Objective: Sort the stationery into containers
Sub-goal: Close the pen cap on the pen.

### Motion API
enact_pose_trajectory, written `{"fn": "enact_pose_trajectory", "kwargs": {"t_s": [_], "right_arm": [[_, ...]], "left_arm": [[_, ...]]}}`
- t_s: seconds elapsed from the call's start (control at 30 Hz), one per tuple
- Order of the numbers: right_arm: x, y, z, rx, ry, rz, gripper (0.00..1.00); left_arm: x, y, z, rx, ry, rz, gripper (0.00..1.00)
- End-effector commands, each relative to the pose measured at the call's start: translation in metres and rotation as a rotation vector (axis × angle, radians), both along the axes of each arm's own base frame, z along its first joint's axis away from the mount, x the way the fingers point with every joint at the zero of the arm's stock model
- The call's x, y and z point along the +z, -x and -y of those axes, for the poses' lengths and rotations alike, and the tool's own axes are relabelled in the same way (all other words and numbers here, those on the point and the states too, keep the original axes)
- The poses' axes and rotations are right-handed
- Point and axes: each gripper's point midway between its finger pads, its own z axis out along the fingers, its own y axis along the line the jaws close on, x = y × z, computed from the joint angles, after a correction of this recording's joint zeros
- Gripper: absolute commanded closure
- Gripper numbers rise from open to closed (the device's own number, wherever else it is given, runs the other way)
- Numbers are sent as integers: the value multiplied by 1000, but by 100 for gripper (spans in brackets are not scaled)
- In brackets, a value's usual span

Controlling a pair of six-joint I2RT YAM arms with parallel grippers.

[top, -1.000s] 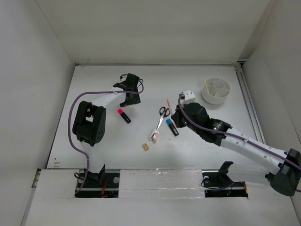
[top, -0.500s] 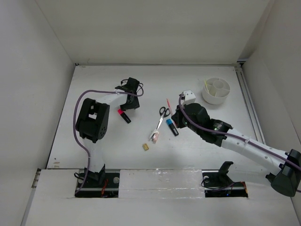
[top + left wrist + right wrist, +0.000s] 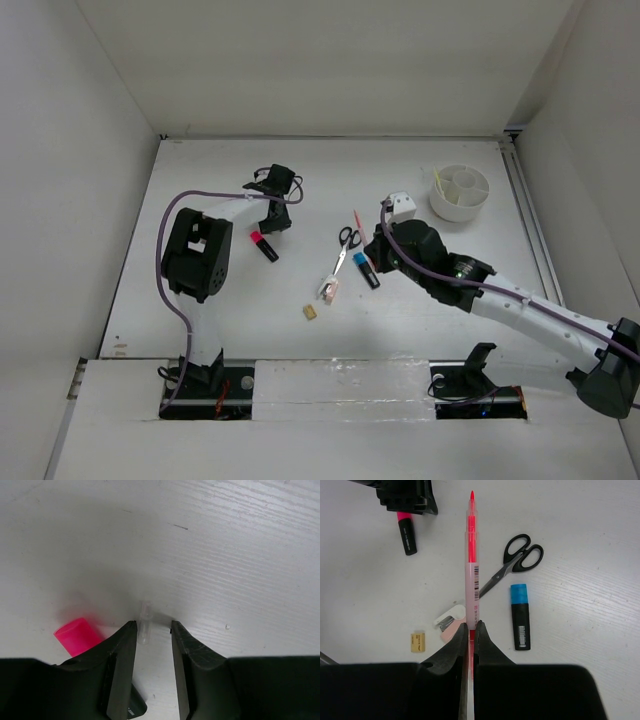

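The right tool (image 3: pixel 471 625) has its fingers pressed together on the red pen (image 3: pixel 471 555). It pinches the pen's back end, so the barrel runs straight out from the tool with the pointed tip aimed away. From above, the pen sits near the middle of the surface (image 3: pixel 200 170), just far of the scissors (image 3: pixel 520 560).

The left tool (image 3: pixel 150 625) is low over the left part of the surface with its fingers (image 3: pixel 122 652) a little spread. A small clear piece (image 3: pixel 145 622) lies on the surface at the mouth of that gap. There is bare space between it and the right fingertip, so nothing is clamped. The pink-capped marker (image 3: pixel 77 636) lies just left of this tool, its cap poking out past the left finger and its black body passing under it.

The scissors lie closed in the middle, handles far and blades pointing near and left. The blue-capped marker (image 3: pixel 520 615) lies just right of the blades, apart from them, with its cap at the far end. A pink-and-white eraser (image 3: pixel 451 622) rests near the blade tips, and a tan eraser (image 3: pixel 418 642) lies nearer still and a little left, apart from everything.

The round white tub (image 3: pixel 478 205) stands well apart at the far right. The pale yellow stick (image 3: pixel 439 183) is propped in it, leaning out over the left rim.
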Motion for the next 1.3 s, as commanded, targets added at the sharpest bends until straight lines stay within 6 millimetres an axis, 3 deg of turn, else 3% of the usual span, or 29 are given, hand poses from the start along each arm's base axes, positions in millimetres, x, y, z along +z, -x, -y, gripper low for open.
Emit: {"fn": "enact_pose_trajectory", "kwargs": {"t_s": [0.0,0.2,0.37,0.57,0.63,0.67,0.7,0.77,0.8,0.83,0.87,0.9,0.93,1.0,1.03,1.1,1.13,1.27], "right_arm": [[16,2,-4,13,-38,33,100],[19,3,-3,13,-45,39,100],[18,4,-1,13,-45,39,100],[10,11,-10,74,-81,25,100],[15,14,-22,157,-143,40,100],[6,20,-27,195,-153,26,100],[13,21,-36,231,-202,57,100],[8,28,-46,283,-243,32,100],[0,29,-50,277,-263,-5,100],[4,29,-55,285,-293,-5,100],[4,33,-61,303,-307,-19,100],[4,35,-65,306,-321,-29,100],[8,37,-70,306,-363,-31,100],[17,49,-81,357,-424,-33,100],[17,54,-87,376,-454,-50,100],[32,57,-97,404,-514,-23,100],[26,59,-102,414,-508,-34,100],[39,59,-114,425,-554,-18,100]], "left_arm": [[-23,16,-11,27,-20,-78,72],[-27,17,-10,24,-15,-89,82],[-31,17,-5,7,-3,-110,100],[-21,12,6,-31,48,-99,100],[12,0,26,-70,157,-6,100],[27,-3,31,-85,192,33,100],[63,-2,45,-115,263,112,100],[109,-7,63,-154,345,255,100],[130,-5,69,-178,374,311,100],[161,8,80,-222,438,379,100],[184,7,84,-245,479,458,100],[199,12,85,-249,518,499,100],[215,28,84,-276,566,541,100],[244,39,89,-326,639,636,100],[239,52,93,-358,682,624,100],[267,67,95,-403,749,702,100],[271,74,97,-421,777,709,100],[282,92,96,-459,817,729,100]]}}
